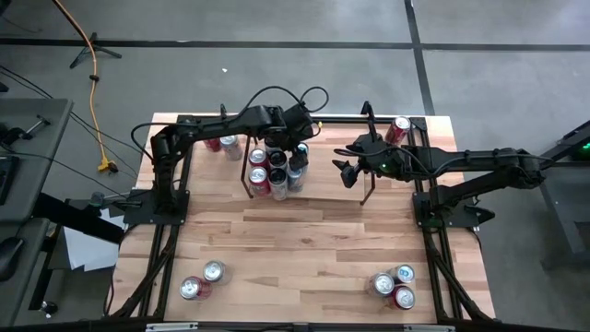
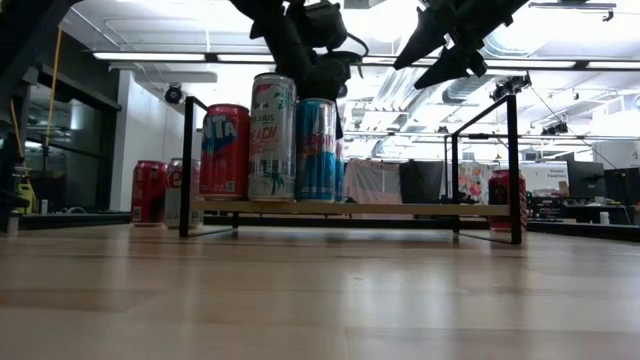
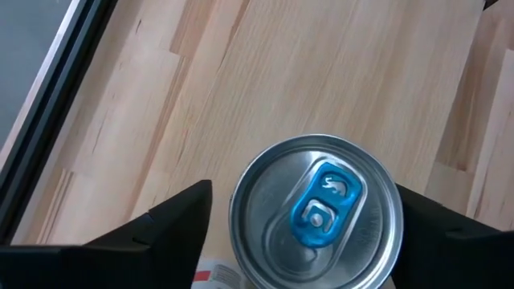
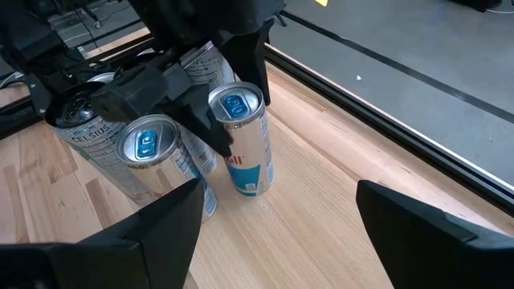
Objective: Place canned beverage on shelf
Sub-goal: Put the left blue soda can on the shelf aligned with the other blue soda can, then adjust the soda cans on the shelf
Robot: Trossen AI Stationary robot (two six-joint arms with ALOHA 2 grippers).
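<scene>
Left gripper (image 4: 229, 120) spread wide over blue-tab can (image 4: 241, 140) upright on shelf (image 2: 400, 208) (not touching), right gripper (image 1: 343, 172) open above shelf's other end.

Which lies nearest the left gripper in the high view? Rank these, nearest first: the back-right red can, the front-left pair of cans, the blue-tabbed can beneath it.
1. Blue-tabbed can: on the shelf, directly beneath the left gripper.
2. Red can: back right corner of the table.
3. Pair of cans: front left, farthest.
</scene>
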